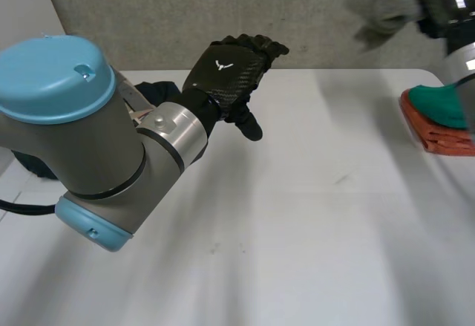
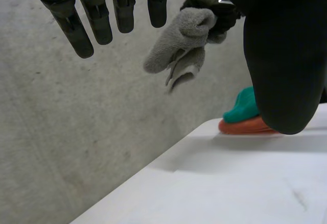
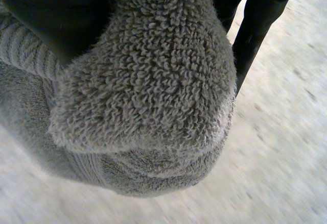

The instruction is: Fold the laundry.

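Grey towel bunched in clenched right hand, mostly hiding it; left hand relaxed.

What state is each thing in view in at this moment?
left hand: open, empty, above the table.
right hand: shut on the grey towel, raised.
grey towel: bunched, hanging in the air.
green cloth: lying on the orange cloth.
orange cloth: folded, on the table.
dark garment: heaped behind the left arm, partly hidden.
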Controlling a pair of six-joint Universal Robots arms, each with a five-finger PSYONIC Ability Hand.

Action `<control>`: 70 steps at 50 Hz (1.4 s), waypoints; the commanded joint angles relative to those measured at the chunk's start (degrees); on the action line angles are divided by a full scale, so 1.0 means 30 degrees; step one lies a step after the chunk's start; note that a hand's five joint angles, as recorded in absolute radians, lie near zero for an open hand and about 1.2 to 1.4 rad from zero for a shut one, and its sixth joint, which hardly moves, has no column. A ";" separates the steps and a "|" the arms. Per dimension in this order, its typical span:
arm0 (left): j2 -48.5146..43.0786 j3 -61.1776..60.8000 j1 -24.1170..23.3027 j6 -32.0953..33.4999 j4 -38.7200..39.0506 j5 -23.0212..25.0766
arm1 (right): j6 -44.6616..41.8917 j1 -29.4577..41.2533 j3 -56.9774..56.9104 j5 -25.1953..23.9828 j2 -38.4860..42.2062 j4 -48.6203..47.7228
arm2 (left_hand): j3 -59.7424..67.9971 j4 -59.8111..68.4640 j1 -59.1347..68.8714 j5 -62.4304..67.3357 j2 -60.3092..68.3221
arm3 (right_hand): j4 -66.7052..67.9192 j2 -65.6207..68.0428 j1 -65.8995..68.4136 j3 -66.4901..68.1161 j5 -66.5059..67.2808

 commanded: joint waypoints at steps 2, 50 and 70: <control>-0.0005 -0.0233 -0.0065 -0.0137 -0.0049 0.0590 | 0.2208 -0.3800 -0.3461 -0.1355 0.3610 -0.0053 | -0.0520 -0.0328 -0.0101 -0.0722 -0.0403 | 0.4300 0.5711 0.8172 0.5247 0.6759; 0.1020 -0.1552 -0.0651 -0.0108 -0.0283 0.2289 | -0.1034 -1.1037 0.0141 -0.3502 0.1331 1.0310 | -0.0464 -0.0272 -0.0045 -0.0666 -0.0347 | -1.9034 -1.7622 -1.5161 -1.8086 -1.6575; 0.4095 -0.1874 0.2039 -0.0049 0.0419 0.1913 | -0.3888 -0.5389 0.3854 0.5004 -0.7162 0.5841 | -0.0464 -0.0271 -0.0044 -0.0666 -0.0346 | -1.9034 -1.7622 -1.5161 -1.8086 -1.6575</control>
